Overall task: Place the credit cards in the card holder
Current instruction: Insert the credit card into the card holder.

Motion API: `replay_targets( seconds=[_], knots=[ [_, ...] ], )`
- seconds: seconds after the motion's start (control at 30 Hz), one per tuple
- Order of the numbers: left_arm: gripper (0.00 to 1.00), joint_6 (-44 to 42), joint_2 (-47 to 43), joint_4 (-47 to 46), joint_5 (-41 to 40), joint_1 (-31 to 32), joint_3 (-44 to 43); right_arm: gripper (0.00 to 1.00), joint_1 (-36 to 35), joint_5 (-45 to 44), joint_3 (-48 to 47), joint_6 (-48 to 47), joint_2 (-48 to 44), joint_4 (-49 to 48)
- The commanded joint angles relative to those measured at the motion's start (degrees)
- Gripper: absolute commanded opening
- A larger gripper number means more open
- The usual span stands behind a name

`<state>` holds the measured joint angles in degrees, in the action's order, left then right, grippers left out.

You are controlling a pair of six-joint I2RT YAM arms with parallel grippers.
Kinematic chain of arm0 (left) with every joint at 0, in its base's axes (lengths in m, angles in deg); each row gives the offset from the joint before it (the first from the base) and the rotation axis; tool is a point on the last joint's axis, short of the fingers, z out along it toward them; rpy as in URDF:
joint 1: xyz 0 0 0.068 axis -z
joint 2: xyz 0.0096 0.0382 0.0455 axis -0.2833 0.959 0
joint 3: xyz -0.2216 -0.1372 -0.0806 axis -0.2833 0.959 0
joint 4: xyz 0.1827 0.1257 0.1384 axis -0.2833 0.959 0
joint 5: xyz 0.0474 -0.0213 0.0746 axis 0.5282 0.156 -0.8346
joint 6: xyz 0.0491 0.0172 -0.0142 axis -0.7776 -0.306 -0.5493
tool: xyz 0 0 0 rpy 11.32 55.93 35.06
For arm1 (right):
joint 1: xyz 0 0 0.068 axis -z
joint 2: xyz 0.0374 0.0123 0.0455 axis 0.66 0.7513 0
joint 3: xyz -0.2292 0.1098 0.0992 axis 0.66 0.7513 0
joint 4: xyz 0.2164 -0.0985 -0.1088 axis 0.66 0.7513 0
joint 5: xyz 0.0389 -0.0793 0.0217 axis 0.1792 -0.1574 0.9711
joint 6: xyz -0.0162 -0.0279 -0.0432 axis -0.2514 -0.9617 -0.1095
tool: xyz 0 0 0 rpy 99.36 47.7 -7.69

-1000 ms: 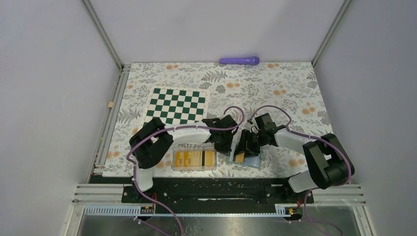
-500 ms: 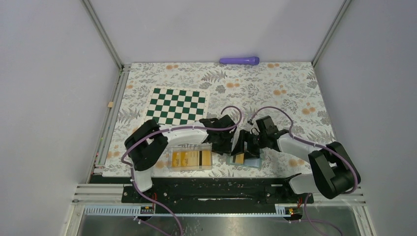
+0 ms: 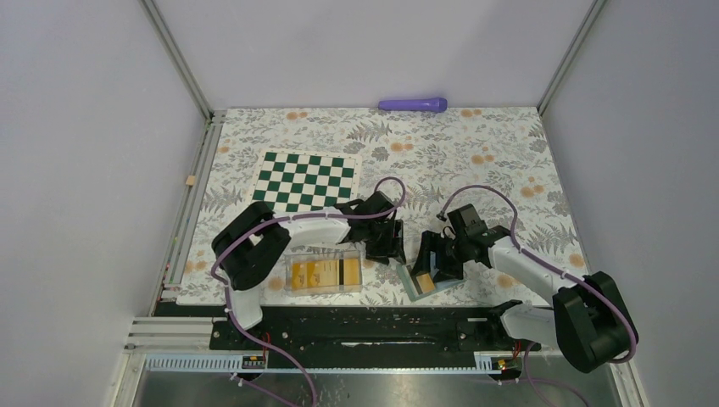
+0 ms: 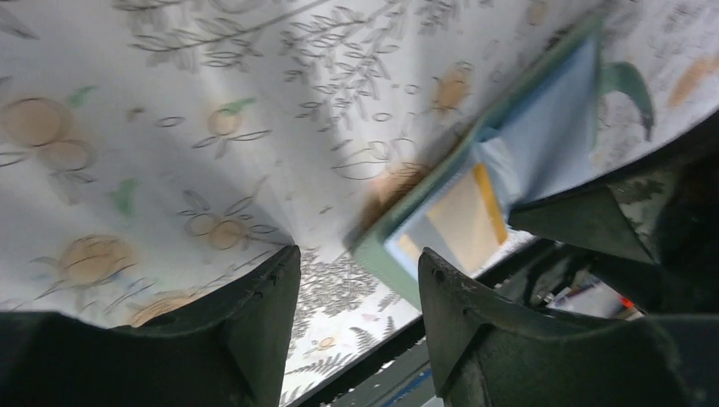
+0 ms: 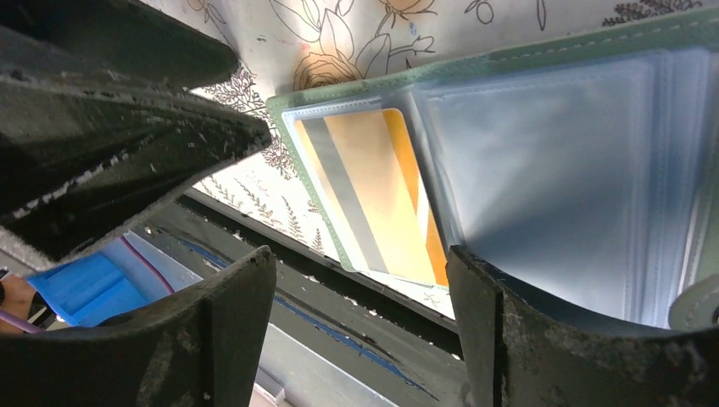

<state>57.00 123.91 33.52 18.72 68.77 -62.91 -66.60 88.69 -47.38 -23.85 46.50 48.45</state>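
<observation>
Centrally, card holder (image 3: 421, 282) open on bench (image 3: 475, 161) near front edge; one credit card (image 5: 373, 191), stripe up, in its sleeve. Left fingers (image 4: 263, 314) part-spread, empty; right fingers (image 5: 229, 339) wide, empty. More cards (image 3: 312, 273) in clear box (image 3: 326, 253), count and print unreadable.

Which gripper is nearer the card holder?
Right. The right gripper hangs directly over the open card holder; the left gripper sits beside it, toward the clear box.

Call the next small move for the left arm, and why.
Probably move the left gripper to the near left edge of the card holder, to close on it and steady or straighten it: one card already sits in the sage-green card holder, and it and the right gripper are open, empty.
</observation>
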Motion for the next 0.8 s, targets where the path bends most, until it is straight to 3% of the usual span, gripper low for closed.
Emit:
replay_targets(
  seconds=[0.0,0.57,0.67,0.77],
  knots=[
    [0.54,5.6,1.5,-11.8,8.7,0.0,4.6,0.79,-0.4,-1.9,-1.9,-0.3,-0.3,2.0],
    [0.41,15.2,-3.0,-36.3,18.0,-0.1,14.6,0.77,-0.4,3.4,1.0,2.3,6.5,-6.3],
    [0.32,14.4,-2.3,-34.4,17.3,-0.1,14.2,0.77,-0.4,3.9,1.0,2.5,6.5,-6.7],
    [0.12,11.4,-2.2,-26.9,14.0,-0.1,12.2,0.77,-0.4,4.6,0.5,2.9,5.5,-6.6]
  ],
)
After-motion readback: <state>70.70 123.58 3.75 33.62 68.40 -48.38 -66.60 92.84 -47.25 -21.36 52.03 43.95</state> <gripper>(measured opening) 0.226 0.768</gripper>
